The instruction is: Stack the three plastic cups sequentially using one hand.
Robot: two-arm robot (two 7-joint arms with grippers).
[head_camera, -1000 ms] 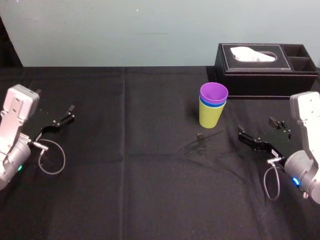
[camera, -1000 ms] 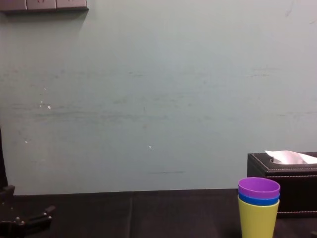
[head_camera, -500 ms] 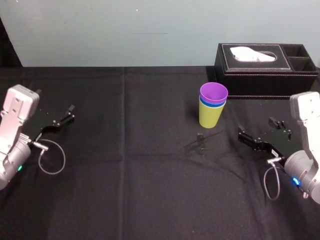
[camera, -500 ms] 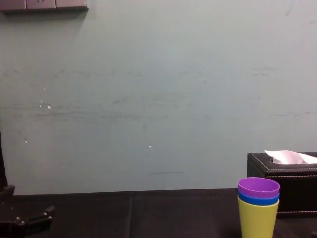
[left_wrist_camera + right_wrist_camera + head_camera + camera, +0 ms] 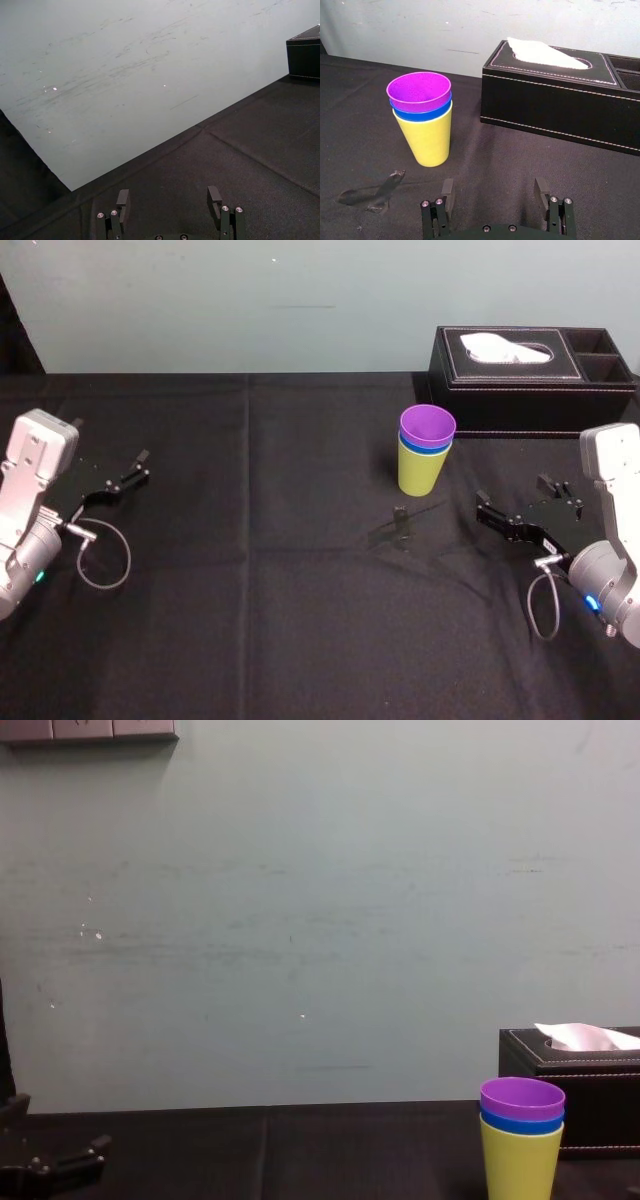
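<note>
The right arm (image 5: 608,540) lies low at the right edge of the head view, its wrist turned toward the middle of the frame. The right gripper (image 5: 493,189) sits just above the cloth with its two dark fingers spread wide and nothing between them. It points at the cups but stands well apart from them. The left arm (image 5: 30,500) rests at the left edge of the head view, and the left gripper (image 5: 168,195) is likewise spread wide and empty, facing bare cloth.

There are three cups, nested into one upright stack right of centre in the head view. The yellow-green cup (image 5: 421,476) is at the bottom on the cloth, the blue cup (image 5: 425,449) shows as a thin band above its rim, and the purple cup (image 5: 428,424) is innermost on top. All are smooth, plain, tapered plastic — wider at the mouth than at the base.

One black tissue box (image 5: 530,390) stands near the stack at the upper right, leather-like with pale stitching and a white tissue (image 5: 505,348) poking out. The table (image 5: 300,590) wears a matte black cloth — slightly creased.
</note>
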